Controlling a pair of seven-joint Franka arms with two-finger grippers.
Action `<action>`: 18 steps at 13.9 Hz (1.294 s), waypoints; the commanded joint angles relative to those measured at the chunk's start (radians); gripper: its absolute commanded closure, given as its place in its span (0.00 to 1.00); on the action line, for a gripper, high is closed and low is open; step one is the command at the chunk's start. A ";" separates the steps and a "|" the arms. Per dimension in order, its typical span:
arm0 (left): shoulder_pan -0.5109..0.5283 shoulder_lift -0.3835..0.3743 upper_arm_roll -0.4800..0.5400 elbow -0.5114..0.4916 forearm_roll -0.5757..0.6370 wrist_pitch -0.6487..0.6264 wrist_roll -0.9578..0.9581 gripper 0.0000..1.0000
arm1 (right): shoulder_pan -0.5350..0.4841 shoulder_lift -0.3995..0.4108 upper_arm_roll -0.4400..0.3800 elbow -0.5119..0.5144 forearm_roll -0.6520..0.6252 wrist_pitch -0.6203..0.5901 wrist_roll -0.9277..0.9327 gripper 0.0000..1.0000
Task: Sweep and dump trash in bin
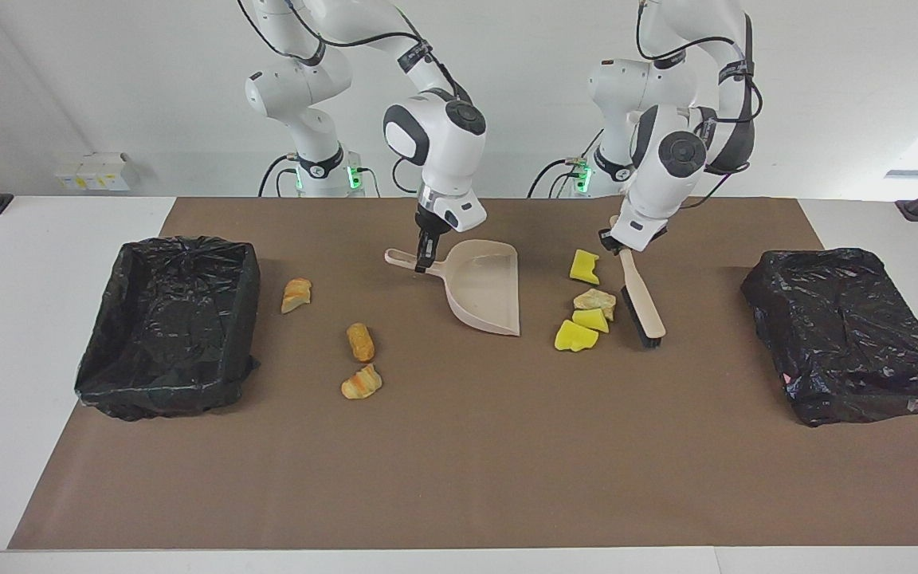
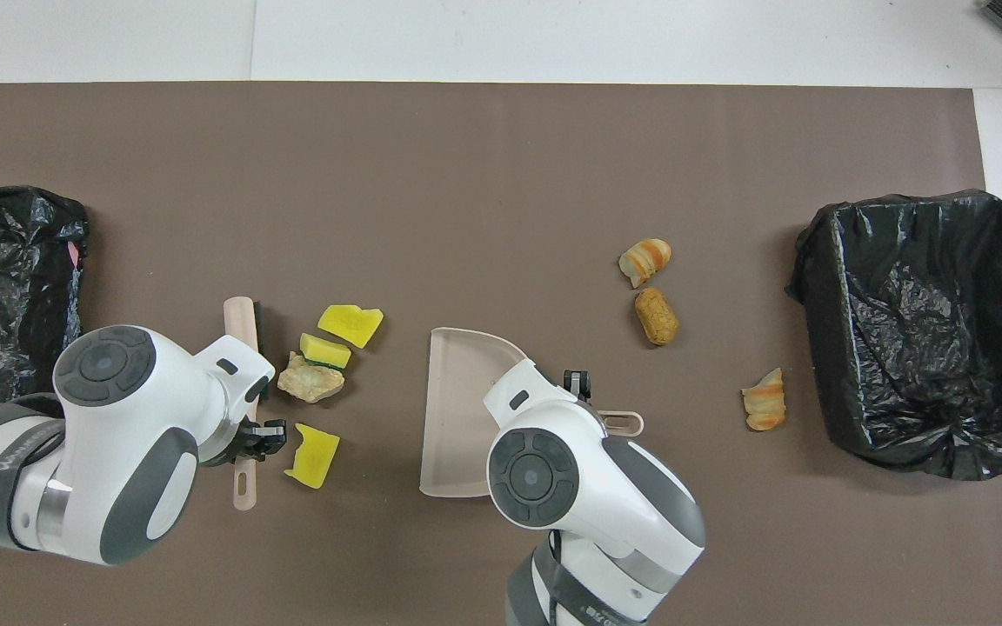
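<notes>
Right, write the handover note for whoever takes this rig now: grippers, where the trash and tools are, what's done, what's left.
Left gripper: shut on the brush handle; bristles down on the mat beside the sponge cluster.
Right gripper: shut on the dustpan handle; pan is empty, its mouth turned toward the cluster.
Trash: three yellow sponge pieces and one bread lump lie between brush and pan. Three more bread lumps lie between the pan and the bin at the right arm's end.
Done: tools picked up. Nothing swept or dumped yet.
Left: sweep both groups into the pan, dump in a bin.
</notes>
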 commanded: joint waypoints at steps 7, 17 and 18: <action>-0.279 0.005 -0.001 -0.001 -0.236 0.045 0.000 1.00 | -0.006 -0.002 0.003 -0.014 -0.023 0.015 0.025 1.00; -0.381 -0.078 0.005 0.094 -0.290 -0.322 -0.364 1.00 | -0.014 0.001 0.001 -0.006 -0.023 0.002 0.022 1.00; -0.360 -0.086 0.004 0.091 -0.261 -0.347 -0.421 1.00 | -0.021 -0.005 0.000 0.005 -0.023 -0.008 0.009 1.00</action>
